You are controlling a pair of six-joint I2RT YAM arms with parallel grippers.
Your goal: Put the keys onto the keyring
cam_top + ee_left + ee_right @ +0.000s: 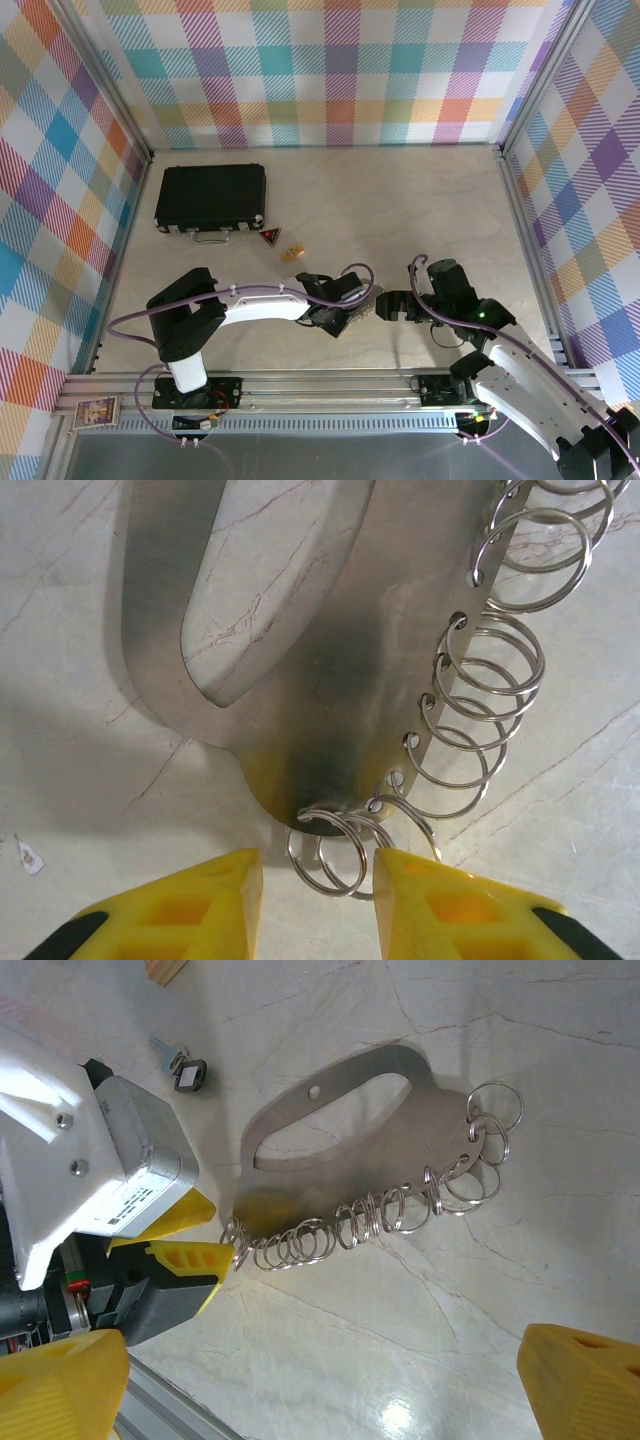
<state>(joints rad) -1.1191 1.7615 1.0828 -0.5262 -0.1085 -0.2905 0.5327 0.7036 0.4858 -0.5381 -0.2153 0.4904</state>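
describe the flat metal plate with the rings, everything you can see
The metal plate is flat, dull silver, lying on the marbled table, with a curved handle cutout and one small hole. Holes along one edge carry a row of split rings. The left gripper straddles the end rings; whether it grips is unclear.

The flat plate [390,1155] is brushed silver-grey metal with a dull, soft sheen. The rings [315,1243] along its edge are thin, bright polished wire. The table [520,1290] is pale, smooth, marble-veined and glossy. The left hand [318,865] has fingers [440,910] of matt yellow plastic. The block [292,253] looks like bare tan wood.
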